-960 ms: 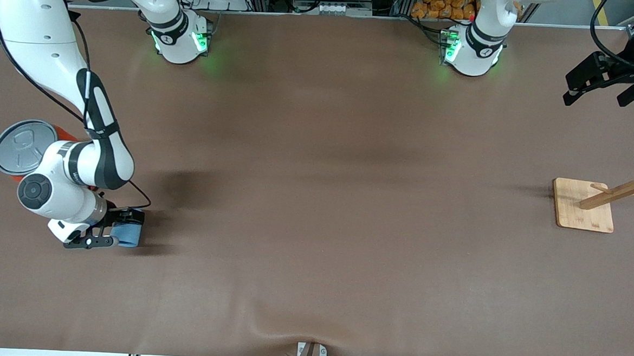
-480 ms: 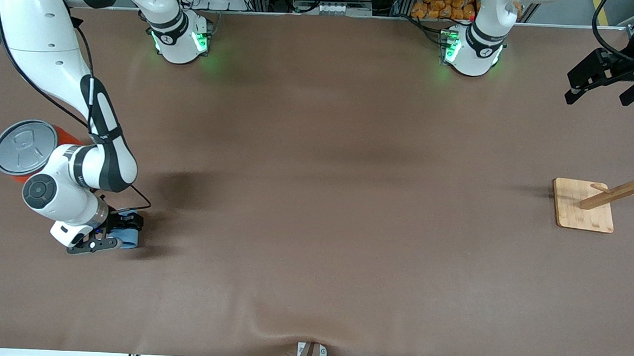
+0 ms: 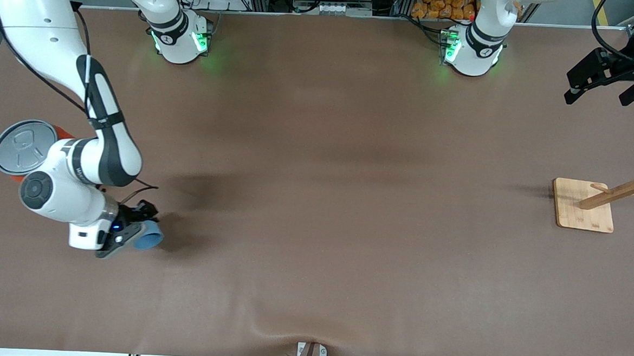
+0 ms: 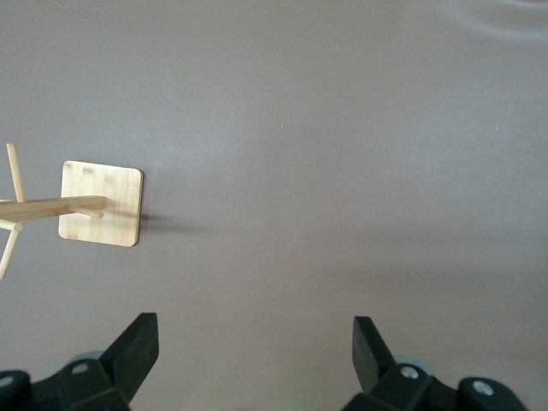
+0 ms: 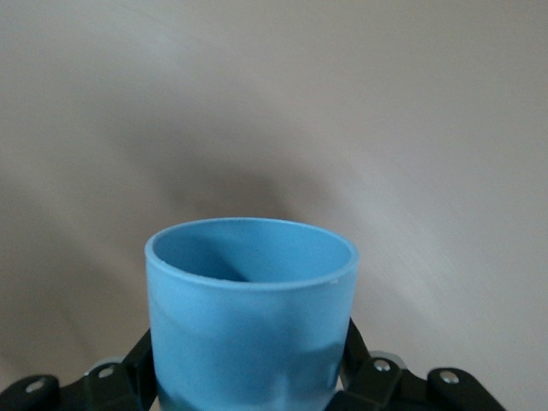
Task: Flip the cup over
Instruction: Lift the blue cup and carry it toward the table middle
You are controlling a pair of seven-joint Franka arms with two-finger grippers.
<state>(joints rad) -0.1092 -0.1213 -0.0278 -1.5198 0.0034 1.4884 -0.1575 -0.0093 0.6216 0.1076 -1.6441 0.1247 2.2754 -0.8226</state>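
Right gripper (image 3: 129, 232) jaws clamp the light-blue cup (image 3: 148, 238) just above the counter (image 3: 316, 199) beside the orange can (image 3: 24, 147) — rotate the wrist steadily; left gripper (image 3: 599, 81) waits, jaws open

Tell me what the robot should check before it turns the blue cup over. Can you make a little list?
1. Right gripper shut on the cup: ok, fingers press both sides in the right wrist view.
2. Cup lifted off the table: ok.
3. Room to turn near the orange can: probably ok, the can stands apart from the cup, toward the right arm's end.
4. Cup has nothing inside to spill: ok as far as the inside shows.
5. Left gripper out of the way: ok, open and waiting over the left arm's end, near the wooden rack.
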